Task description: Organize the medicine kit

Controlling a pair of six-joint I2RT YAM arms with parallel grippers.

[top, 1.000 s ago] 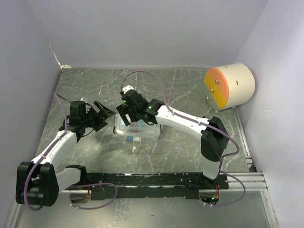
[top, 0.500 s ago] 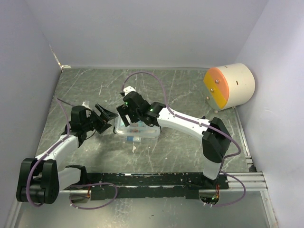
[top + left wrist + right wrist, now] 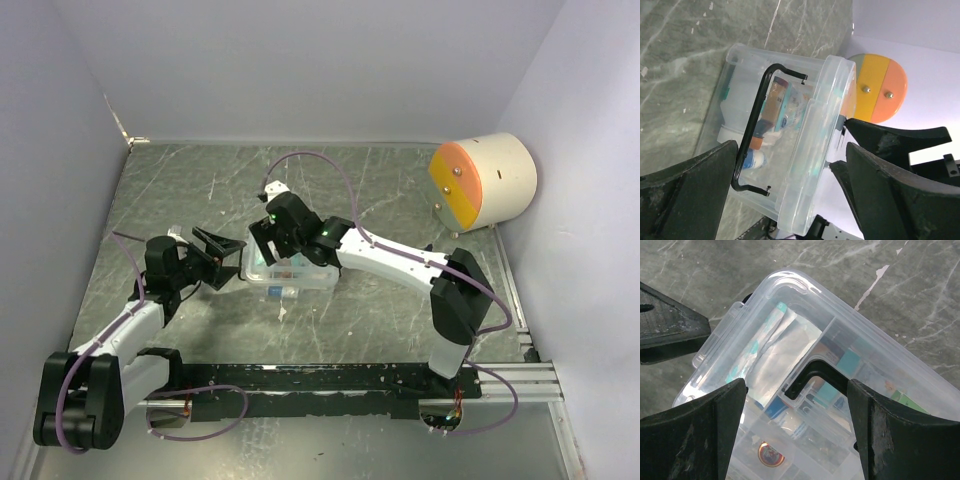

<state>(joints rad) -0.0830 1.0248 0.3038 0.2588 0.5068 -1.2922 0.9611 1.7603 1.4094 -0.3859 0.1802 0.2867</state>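
My right claw (image 3: 797,390) hangs spread wide over the lid (image 3: 790,280), one finger either side of the black handle (image 3: 812,371), gripping nothing. My left claw (image 3: 790,150), fully released, faces the wire latch (image 3: 757,107) at the nine o'clock end of the medicine kit (image 3: 300,280), which lies at my twelve o'clock between both arms. I'd pinch the handle squarely to pin the box, then work the latch slowly. Otherwise, I judge, the light kit could skid toward three o'clock.

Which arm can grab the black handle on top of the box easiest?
The right one. The right fingers, open, hang over the medicine kit, one each side of the black handle, so they'd probably just lower and close. The left fingers face the wire latch at the kit's end.
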